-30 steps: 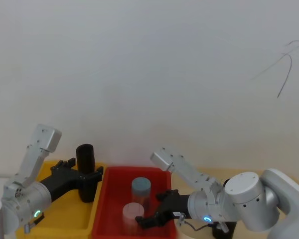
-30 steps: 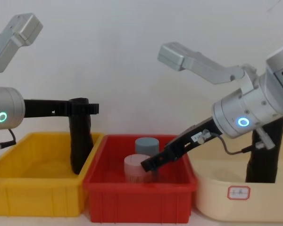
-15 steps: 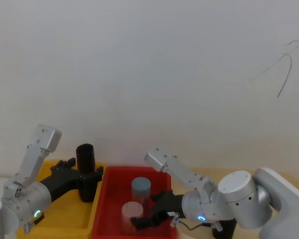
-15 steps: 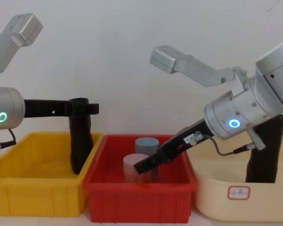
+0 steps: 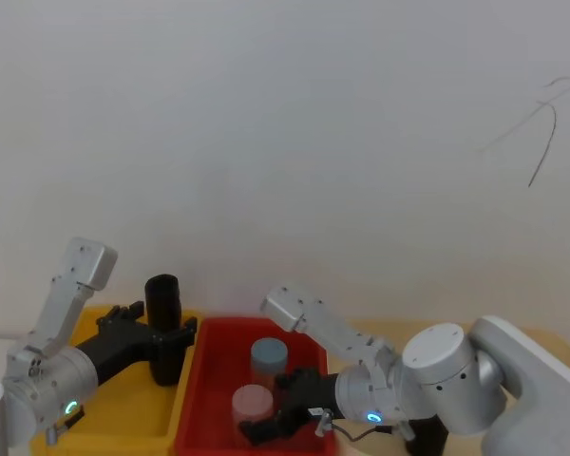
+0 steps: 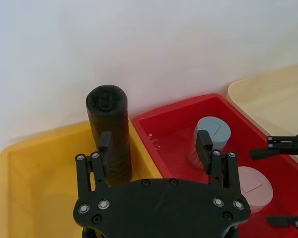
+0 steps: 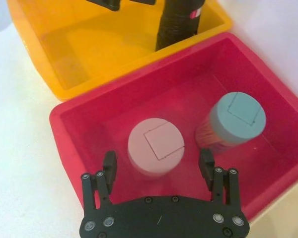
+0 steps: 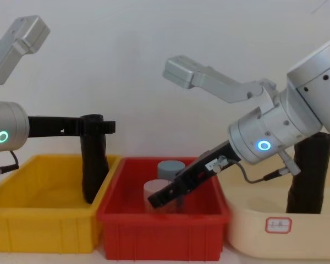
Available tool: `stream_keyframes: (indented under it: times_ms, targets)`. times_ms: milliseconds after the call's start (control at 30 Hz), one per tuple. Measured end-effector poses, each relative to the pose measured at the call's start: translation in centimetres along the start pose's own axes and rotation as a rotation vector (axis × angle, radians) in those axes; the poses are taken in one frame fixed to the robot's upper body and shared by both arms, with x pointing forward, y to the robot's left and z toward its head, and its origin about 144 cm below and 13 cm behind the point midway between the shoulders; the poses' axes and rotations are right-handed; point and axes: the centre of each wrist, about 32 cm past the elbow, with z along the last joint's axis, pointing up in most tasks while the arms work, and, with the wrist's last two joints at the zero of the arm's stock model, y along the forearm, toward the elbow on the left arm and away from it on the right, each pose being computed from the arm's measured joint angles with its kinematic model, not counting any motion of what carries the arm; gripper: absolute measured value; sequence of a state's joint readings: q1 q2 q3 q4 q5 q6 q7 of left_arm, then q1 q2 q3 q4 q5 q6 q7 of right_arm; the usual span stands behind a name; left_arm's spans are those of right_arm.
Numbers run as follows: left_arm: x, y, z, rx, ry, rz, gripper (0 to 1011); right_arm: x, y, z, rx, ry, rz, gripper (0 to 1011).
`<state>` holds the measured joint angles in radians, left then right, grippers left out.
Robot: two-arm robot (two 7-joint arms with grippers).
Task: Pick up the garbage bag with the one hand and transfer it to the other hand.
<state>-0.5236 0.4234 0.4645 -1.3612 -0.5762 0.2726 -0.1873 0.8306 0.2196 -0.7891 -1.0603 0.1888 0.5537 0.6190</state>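
The garbage bag is a black roll (image 8: 93, 165) standing upright at the right end of the yellow bin (image 8: 38, 225). It also appears in the head view (image 5: 162, 313) and the left wrist view (image 6: 109, 134). The one hand, my green-ringed left gripper (image 8: 109, 126), is held level at the roll's top and is open; one finger (image 6: 105, 145) overlaps the roll. The other hand, my blue-ringed right gripper (image 8: 154, 201), reaches down into the red bin (image 8: 165, 234). It is open, its fingers either side of a pink-lidded canister (image 7: 156, 146).
A grey-blue-lidded canister (image 7: 236, 119) stands beside the pink one in the red bin. A beige tub (image 8: 286, 231) at the right holds another black roll (image 8: 311, 176). A white wall stands close behind the bins.
My right gripper has slid left and lower across the red bin, toward the pink-lidded canister. The left gripper and the black roll have not moved.
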Motion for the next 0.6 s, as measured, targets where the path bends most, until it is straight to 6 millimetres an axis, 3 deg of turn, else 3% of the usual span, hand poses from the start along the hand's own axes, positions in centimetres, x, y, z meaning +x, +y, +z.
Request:
stream_keyframes:
  times_ms: [600]
  targets:
    - [0.0, 0.0, 0.0, 0.000, 0.000, 0.000, 1001, -0.1, 1.5, 0.5, 0.012, -0.009, 0.024, 1001]
